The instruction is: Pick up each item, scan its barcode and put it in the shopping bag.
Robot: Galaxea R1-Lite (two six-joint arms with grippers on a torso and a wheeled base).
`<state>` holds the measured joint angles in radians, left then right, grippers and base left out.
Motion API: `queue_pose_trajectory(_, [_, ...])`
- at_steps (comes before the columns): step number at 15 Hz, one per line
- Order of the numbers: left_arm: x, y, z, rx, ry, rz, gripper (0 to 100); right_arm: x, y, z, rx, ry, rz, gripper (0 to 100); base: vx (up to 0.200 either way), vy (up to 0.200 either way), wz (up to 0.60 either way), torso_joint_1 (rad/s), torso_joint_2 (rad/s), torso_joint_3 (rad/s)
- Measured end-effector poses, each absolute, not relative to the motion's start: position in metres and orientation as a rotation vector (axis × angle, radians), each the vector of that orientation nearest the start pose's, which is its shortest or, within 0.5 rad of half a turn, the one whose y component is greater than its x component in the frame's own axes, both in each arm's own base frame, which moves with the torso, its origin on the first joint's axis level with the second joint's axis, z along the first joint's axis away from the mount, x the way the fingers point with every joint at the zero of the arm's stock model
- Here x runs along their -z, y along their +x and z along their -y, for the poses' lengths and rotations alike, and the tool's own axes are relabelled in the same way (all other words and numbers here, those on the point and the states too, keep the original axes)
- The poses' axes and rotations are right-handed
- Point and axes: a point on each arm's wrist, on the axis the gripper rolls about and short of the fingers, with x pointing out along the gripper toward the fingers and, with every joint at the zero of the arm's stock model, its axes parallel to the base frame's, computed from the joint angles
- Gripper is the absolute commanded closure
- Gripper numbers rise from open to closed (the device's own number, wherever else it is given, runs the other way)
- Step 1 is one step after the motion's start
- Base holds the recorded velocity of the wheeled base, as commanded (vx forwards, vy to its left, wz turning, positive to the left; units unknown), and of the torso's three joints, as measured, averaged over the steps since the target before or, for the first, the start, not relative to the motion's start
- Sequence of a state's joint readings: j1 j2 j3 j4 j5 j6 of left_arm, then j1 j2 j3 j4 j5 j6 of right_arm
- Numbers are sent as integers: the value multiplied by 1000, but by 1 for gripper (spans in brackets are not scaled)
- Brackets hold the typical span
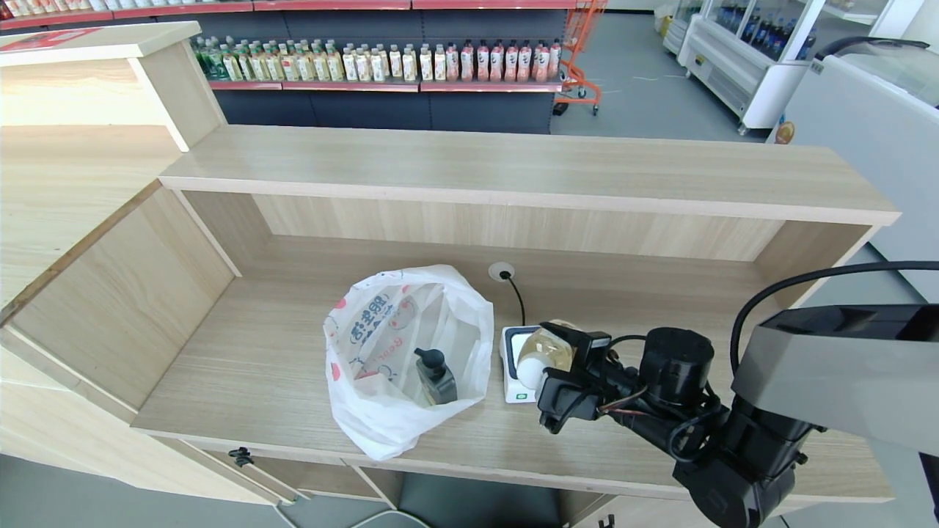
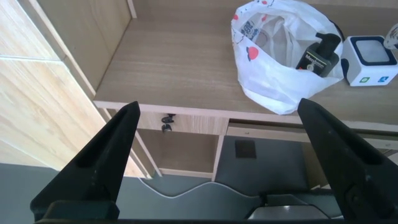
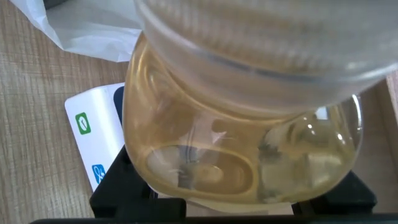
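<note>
Left jaws spread wide, empty, held off near edge of counter (image 1: 242, 367), out of the way. Right jaws clamp amber bottle (image 1: 547, 347) directly above scanner (image 1: 510, 386), presumably presenting its barcode; shopping bag (image 1: 381, 418) just left, mouth open, pump bottle (image 1: 437, 378) inside.

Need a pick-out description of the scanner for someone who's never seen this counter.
On the wooden counter, just right of the white bag, sits the scanner: a small white box with a window on top. A black cable runs from it to a round port behind, and the right gripper holds an amber bottle over it; nothing else there is boxy.
</note>
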<state>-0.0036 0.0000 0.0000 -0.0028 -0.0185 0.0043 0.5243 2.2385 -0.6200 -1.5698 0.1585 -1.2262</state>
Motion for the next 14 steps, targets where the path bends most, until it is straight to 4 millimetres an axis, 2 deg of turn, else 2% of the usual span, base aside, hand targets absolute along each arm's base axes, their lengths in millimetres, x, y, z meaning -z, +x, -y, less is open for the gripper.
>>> queue_pose_trajectory(11, [-76, -23, 0, 21, 5, 3, 0, -61, 303, -189, -572, -1166, 373, 100, 0, 0, 0, 0, 0, 0])
queue_pose_trajectory(12, [-76, -23, 0, 22, 5, 3, 0, -62, 303, -190, -573, -1166, 377, 100, 200, 200, 0, 2, 2, -2])
queue_pose_trajectory(14, [-76, -23, 0, 22, 4, 2, 0, -62, 302, -191, -567, -1167, 373, 100, 200, 0, 0, -14, -10, 5])
